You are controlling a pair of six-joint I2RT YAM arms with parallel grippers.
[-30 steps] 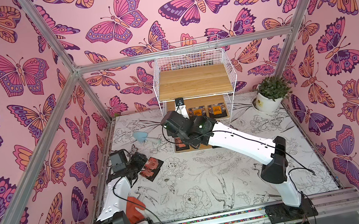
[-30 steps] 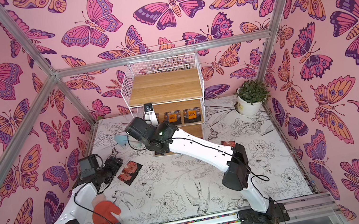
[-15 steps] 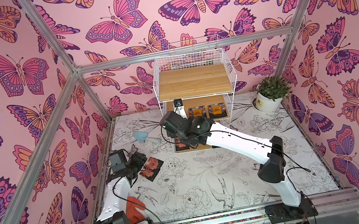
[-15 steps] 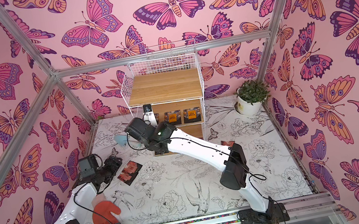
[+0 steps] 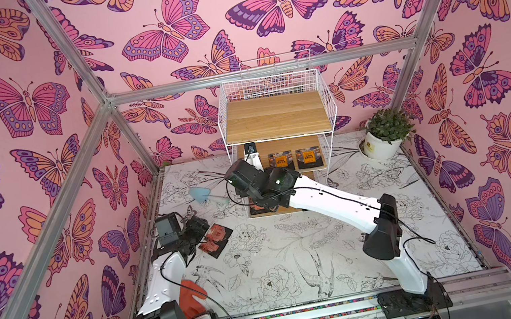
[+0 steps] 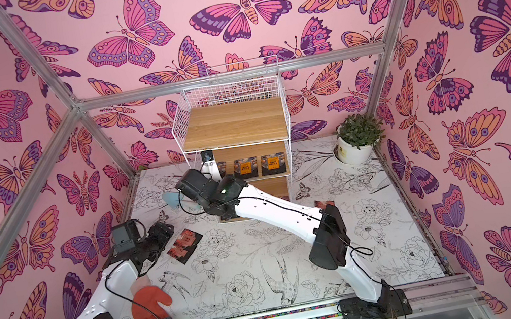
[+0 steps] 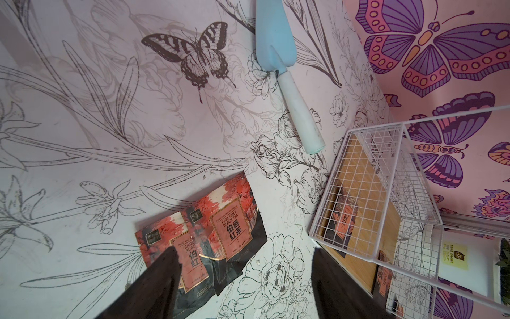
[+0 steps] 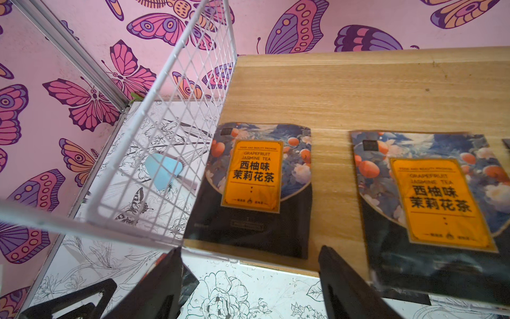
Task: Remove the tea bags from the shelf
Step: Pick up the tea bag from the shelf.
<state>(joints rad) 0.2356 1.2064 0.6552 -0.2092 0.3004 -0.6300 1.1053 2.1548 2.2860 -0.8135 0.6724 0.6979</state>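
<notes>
My right gripper [image 8: 249, 248] has its jaws spread with nothing between them. It sits just off the front edge of the shelf's middle board [image 8: 358, 91], lined up on the nearest orange-label tea bag [image 8: 254, 190], which lies flat at the wire-side end. Just beside that one lies a second orange-label bag [image 8: 430, 204], and a dark corner at the frame edge looks like a third. A top view agrees, showing a row of three sachets [image 6: 246, 168] on that tier. My left gripper [image 7: 245, 250] is also spread and empty, low over two red tea bags [image 7: 220, 226] that overlap each other on the table [image 7: 82, 110], well clear of the shelf [image 5: 275, 118]. Whether a fingertip touches them I cannot tell. Through the wire side I make out one more red-labelled bag [image 7: 343, 221] on a lower board and what may be another near its front edge. My right arm hides most of that tier in both top views. The top board is bare. A small reddish patch [image 6: 324, 204] on the table past my right elbow could be a third removed bag, but it is too small to be sure. By my count two or three are off and about five remain, so I judge the job under half done, with the middle row next.
</notes>
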